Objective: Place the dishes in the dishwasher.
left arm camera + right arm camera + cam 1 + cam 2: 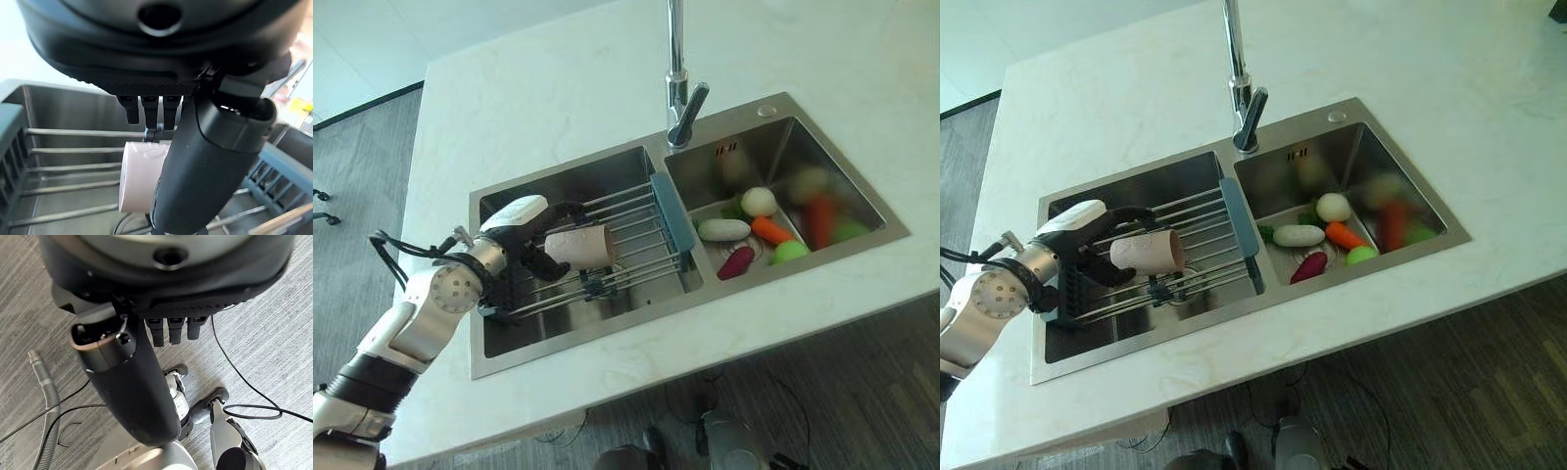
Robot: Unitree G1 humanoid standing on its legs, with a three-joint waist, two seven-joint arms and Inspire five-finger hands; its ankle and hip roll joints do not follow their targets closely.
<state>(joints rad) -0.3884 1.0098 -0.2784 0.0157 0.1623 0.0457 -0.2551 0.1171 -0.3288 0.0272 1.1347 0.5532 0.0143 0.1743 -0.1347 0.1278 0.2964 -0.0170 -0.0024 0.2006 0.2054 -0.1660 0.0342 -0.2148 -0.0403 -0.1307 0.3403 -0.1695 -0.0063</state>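
A pale pink cup [580, 247] lies on its side over the wire drying rack [626, 240] that spans the left basin of the steel sink [504, 338], not yet gripped by the left hand [524, 235], whose open thumb and fingers reach round it (the left wrist view shows the thumb in front of the cup). In the right basin lie toy vegetables [759, 230], with the tap [680, 88] standing behind the divider on the white counter [548, 88]. The right hand [132, 382] hangs over grey floor, fingers open, holding nothing.

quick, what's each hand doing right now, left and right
Left hand: open around the pink cup, over the sink rack.
Right hand: holding nothing, fingers open, hanging above the floor.
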